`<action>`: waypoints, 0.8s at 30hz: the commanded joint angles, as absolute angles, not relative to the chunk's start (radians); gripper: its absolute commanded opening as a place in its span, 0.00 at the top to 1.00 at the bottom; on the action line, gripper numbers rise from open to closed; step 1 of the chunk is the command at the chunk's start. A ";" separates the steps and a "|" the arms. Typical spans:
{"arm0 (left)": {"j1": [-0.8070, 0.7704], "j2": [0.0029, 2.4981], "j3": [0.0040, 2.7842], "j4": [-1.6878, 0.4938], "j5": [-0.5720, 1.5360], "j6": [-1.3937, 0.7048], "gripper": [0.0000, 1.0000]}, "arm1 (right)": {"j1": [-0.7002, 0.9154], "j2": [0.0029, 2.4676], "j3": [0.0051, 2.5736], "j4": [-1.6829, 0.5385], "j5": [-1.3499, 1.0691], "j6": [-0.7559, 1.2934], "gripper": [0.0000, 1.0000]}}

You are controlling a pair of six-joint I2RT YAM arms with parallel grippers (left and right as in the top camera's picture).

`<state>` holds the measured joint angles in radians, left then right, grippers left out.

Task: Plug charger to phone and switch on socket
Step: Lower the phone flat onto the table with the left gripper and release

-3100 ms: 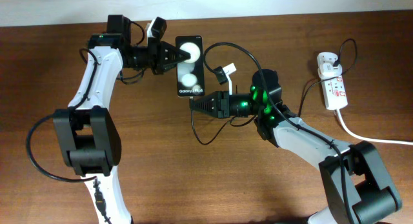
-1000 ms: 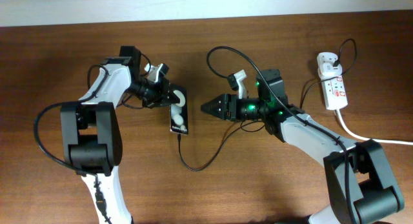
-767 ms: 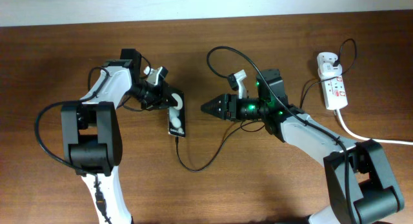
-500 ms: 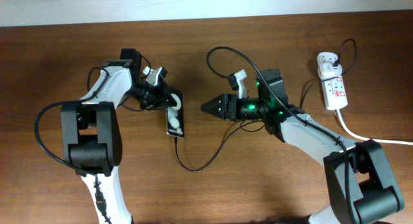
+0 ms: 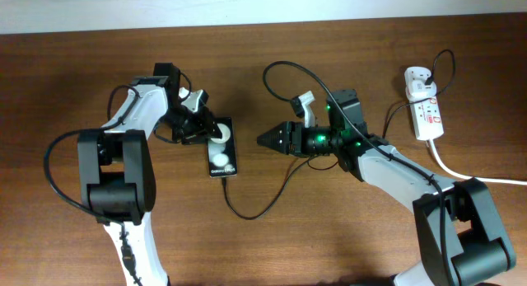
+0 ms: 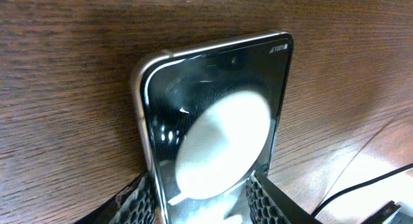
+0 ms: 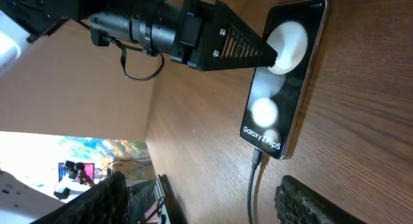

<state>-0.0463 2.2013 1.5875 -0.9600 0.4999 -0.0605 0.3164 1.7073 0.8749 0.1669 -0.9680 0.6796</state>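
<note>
The phone (image 5: 222,157) lies flat on the table, screen up, with two white spots and "Galaxy" text (image 7: 281,88). The charger (image 5: 247,213) is a thin black cable, and its tip sits in the phone's bottom end (image 7: 257,157). It loops over the table towards the right arm. My left gripper (image 5: 211,133) is open over the phone's top end, with its fingertips at the phone's left edge. My right gripper (image 5: 265,140) is open and holds nothing, a short way right of the phone. The socket (image 5: 426,111) lies at the far right.
A thick white cord (image 5: 465,174) runs from the socket off the right edge. A white plug (image 5: 418,78) sits in the socket's far end. The right arm's own cable arcs high behind it. Bare wood lies in front of both arms.
The phone stood on its edge in the shut left gripper. It now lies flat, screen up, and the left jaws have opened. The right arm has moved down and its jaws have opened.
</note>
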 commanded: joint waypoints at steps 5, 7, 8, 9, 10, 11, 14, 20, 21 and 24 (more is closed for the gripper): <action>-0.043 2.198 1.584 -0.961 0.395 -0.055 0.40 | 0.315 1.708 0.883 0.152 -0.964 0.643 0.24; -0.043 2.198 1.584 -0.960 0.394 -0.055 0.37 | 0.315 1.708 0.883 0.152 -0.964 0.643 0.24; -0.043 2.198 1.584 -0.958 0.391 -0.055 0.34 | 0.315 1.708 0.883 0.152 -0.964 0.643 0.24; -0.043 2.198 1.584 -0.958 0.373 -0.055 0.29 | 0.315 1.708 0.883 0.151 -0.964 0.639 0.24; -0.043 2.198 1.584 -0.959 0.353 -0.055 0.26 | 0.315 1.708 0.883 0.146 -0.964 0.635 0.24; -0.043 2.198 1.584 -0.959 0.342 -0.055 0.25 | 0.315 1.708 0.883 0.140 -0.964 0.631 0.24; -0.043 2.198 1.584 -0.958 0.342 -0.055 0.23 | 0.315 1.708 0.883 0.125 -0.964 0.624 0.25; -0.040 2.195 1.631 -0.962 0.344 -0.055 0.18 | 0.315 1.708 0.883 0.091 -0.965 0.597 0.41; -0.036 2.190 1.666 -0.980 0.343 -0.055 0.13 | 0.315 1.706 0.883 0.084 -0.964 0.597 0.44; -0.019 2.140 1.787 -1.051 0.343 -0.055 0.13 | 0.315 1.681 0.883 0.081 -0.962 0.579 0.44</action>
<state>-0.0372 2.1845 1.6833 -1.0222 0.3618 -0.0605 0.3164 1.7069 0.8749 0.0818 -0.9653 0.6083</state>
